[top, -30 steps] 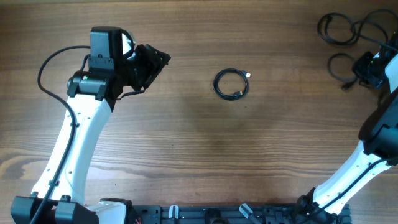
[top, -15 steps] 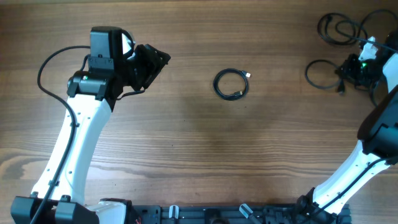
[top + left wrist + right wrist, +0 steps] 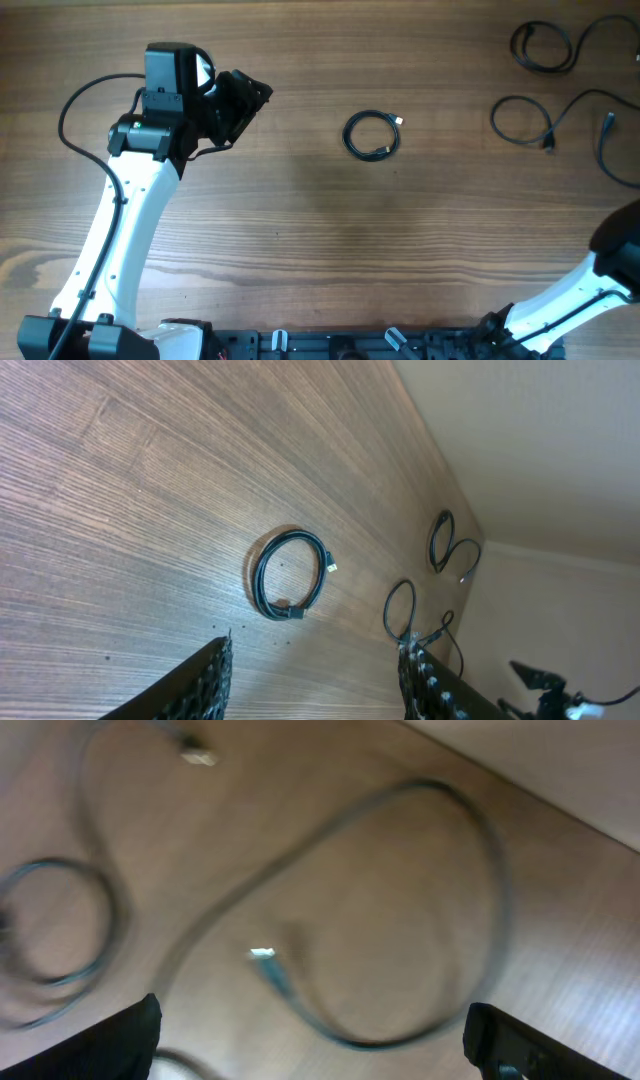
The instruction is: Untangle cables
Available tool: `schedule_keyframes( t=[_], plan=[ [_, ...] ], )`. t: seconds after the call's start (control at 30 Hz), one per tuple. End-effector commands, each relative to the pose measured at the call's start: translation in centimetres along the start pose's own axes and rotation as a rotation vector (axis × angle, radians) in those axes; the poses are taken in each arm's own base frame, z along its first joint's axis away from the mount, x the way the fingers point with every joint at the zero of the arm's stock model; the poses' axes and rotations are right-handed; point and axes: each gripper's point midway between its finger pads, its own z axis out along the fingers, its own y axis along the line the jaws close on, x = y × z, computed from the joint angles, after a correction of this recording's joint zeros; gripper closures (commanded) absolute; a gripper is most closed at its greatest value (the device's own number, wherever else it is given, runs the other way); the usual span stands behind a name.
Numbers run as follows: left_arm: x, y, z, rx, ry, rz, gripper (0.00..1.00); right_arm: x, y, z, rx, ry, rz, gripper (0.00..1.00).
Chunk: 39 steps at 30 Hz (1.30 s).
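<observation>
The right arm (image 3: 612, 250) had pulled back out of the far right corner, so that only its lower links showed from overhead, and the cord it had been working on was left lying on the table (image 3: 300, 230) as a loose loop (image 3: 494, 118) with a tail running off to the right, apart from the upper loop (image 3: 545, 68) in the corner. The right gripper (image 3: 312, 1020) had let go: its jaws stood wide, with nothing between them. The left gripper (image 3: 313, 660) hung over the left half of the table, jaws partly apart and empty, its camera looking at the small coiled cable (image 3: 370, 155) near the table's middle, which lay well apart from the rest. One cord now seemed freed from the corner group, so the untangling looked well along, though the corner cords probably still needed checking. Much was hard to read. The right wrist view was smeared by motion, showing a wide curved strand (image 3: 497, 890), a smaller looped cord at the left and two pale plug ends (image 3: 262, 955), and I could not tell which cord they belonged to. A further strand (image 3: 600, 150) ran off the overhead frame's right edge, so whether it joined or crossed the upper loop could not be told.
</observation>
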Motion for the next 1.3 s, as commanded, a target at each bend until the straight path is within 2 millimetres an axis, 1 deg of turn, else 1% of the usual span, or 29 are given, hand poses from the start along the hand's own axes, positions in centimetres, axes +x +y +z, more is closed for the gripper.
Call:
schedule_keyframes(
  t=[0.0,0.07,0.23,0.3,0.43,0.5,0.53,0.57,0.6,0.63,0.67,0.73,0.77,0.83,0.9,0.93,0.97,1.0,1.07,1.1,1.13,1.17,1.2,1.23,1.27],
  plan=[
    [-0.1,-0.3,-0.1,0.002,-0.010,0.024,0.45,1.8,-5.8,3.6,0.144,0.101,0.084,0.00],
    [-0.1,-0.2,-0.1,-0.001,-0.008,0.023,0.44,3.2,-8.4,5.4,0.185,0.166,0.119,0.01],
    [0.2,0.1,-0.1,-0.012,0.001,0.016,0.44,4.8,-12.9,8.3,0.240,0.233,0.202,0.01],
    [0.2,0.1,-0.1,-0.013,0.002,0.016,0.43,5.4,-13.8,9.6,0.250,0.253,0.212,0.01],
    [0.2,0.1,-0.1,-0.014,0.002,0.015,0.43,6.1,-13.2,12.5,0.205,0.266,0.221,0.03],
    [0.2,0.1,-0.1,-0.014,0.002,0.015,0.42,6.2,-12.5,13.5,0.165,0.264,0.226,0.06],
    [0.2,0.1,-0.1,-0.014,0.002,0.015,0.42,6.4,-12.1,14.2,0.138,0.270,0.231,0.10],
    [0.2,0.1,-0.1,-0.014,0.002,0.015,0.42,6.5,-11.6,14.8,0.110,0.275,0.234,0.19],
    [0.2,0.1,-0.1,-0.014,0.002,0.015,0.42,6.6,-11.1,15.2,0.083,0.275,0.238,0.33],
    [0.2,0.1,-0.1,-0.014,0.002,0.015,0.42,6.4,-10.5,15.4,0.043,0.273,0.245,0.53],
    [0.2,0.1,-0.1,-0.013,0.002,0.015,0.41,6.2,-9.8,15.5,0.005,0.268,0.249,0.64],
    [0.2,0.1,-0.1,-0.014,0.002,0.015,0.41,5.1,-7.4,15.5,-0.127,0.248,0.260,0.82],
    [0.2,0.1,-0.1,-0.014,0.002,0.015,0.42,4.8,-6.9,15.4,-0.155,0.242,0.272,0.88],
    [0.2,0.1,-0.1,-0.014,0.003,0.015,0.42,3.8,-6.5,15.0,-0.164,0.225,0.337,0.90],
    [0.4,0.0,0.0,-0.014,0.005,0.020,0.40,2.7,-6.4,14.6,-0.171,0.197,0.335,0.90],
    [0.5,0.0,0.1,-0.019,0.003,0.024,0.40,2.4,-6.3,14.5,-0.174,0.188,0.333,0.86],
    [0.6,-0.1,0.2,-0.021,0.001,0.029,0.40,2.3,-6.3,14.4,-0.176,0.185,0.333,0.87],
    [0.7,-0.1,0.3,-0.026,-0.001,0.034,0.39,2.1,-5.6,14.3,-0.218,0.186,0.329,0.87],
    [1.2,-0.4,0.5,-0.026,0.007,0.046,0.39,1.5,-3.4,13.6,-0.357,0.188,0.328,0.91],
    [1.3,-0.4,0.5,-0.029,0.006,0.050,0.39,1.2,-2.2,13.2,-0.424,0.188,0.324,0.91],
    [1.5,-0.5,0.6,-0.033,0.005,0.056,0.39,1.0,-0.5,12.6,-0.508,0.197,0.314,0.89],
    [1.5,-0.5,0.6,-0.034,0.004,0.057,0.39,1.1,0.0,12.4,-0.520,0.203,0.309,0.89],
    [1.5,-0.5,0.6,-0.034,0.003,0.056,0.39,1.3,0.2,12.4,-0.520,0.208,0.306,0.81],
    [1.5,-0.5,0.6,-0.034,0.003,0.056,0.39,1.4,0.3,12.3,-0.520,0.213,0.306,0.71],
    [1.5,-0.5,0.6,-0.035,0.003,0.056,0.39,1.5,0.4,12.2,-0.519,0.221,0.315,0.69]
  ],
)
